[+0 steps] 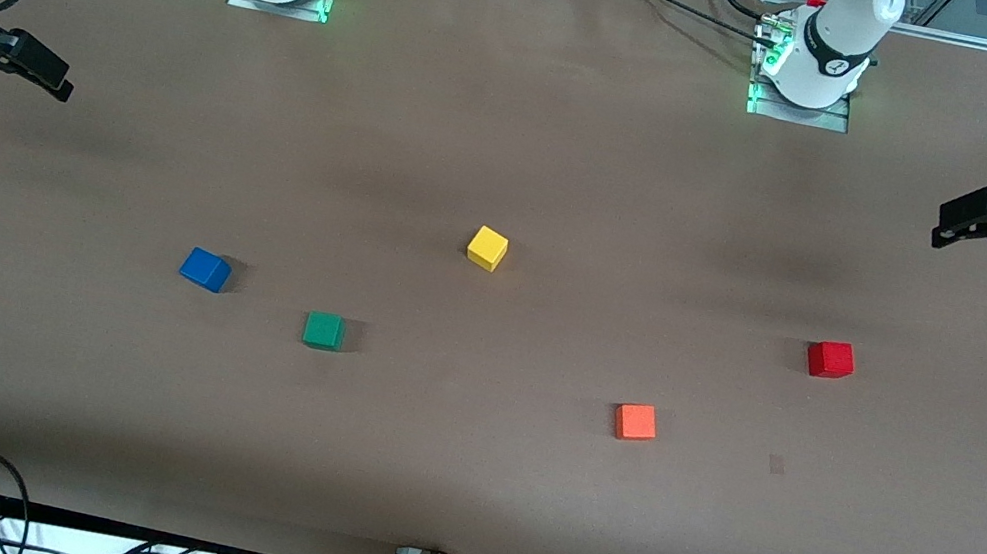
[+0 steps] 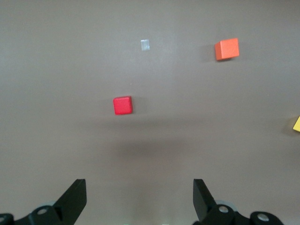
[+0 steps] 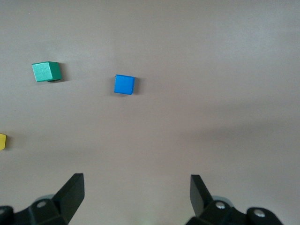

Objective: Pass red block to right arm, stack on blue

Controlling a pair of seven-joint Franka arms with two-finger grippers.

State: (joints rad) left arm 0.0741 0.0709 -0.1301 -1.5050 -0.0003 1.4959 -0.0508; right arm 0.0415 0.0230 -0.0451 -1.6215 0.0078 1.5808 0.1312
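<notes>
The red block [image 1: 830,359] lies on the brown table toward the left arm's end; it also shows in the left wrist view [image 2: 123,105]. The blue cube [image 1: 205,269] lies toward the right arm's end and shows in the right wrist view [image 3: 124,85]. My left gripper [image 1: 946,231] hangs open and empty over the table's edge at the left arm's end, apart from the red block; the left wrist view [image 2: 139,197] shows its jaws wide apart. My right gripper [image 1: 53,78] [image 3: 136,194] hangs open and empty over the right arm's end, apart from the blue cube.
A yellow cube [image 1: 487,248] lies mid-table. A green cube [image 1: 324,329] lies beside the blue one, slightly nearer the camera. An orange cube [image 1: 636,421] lies nearer the camera than the red block. A small pale mark [image 2: 145,45] is on the table near the orange cube.
</notes>
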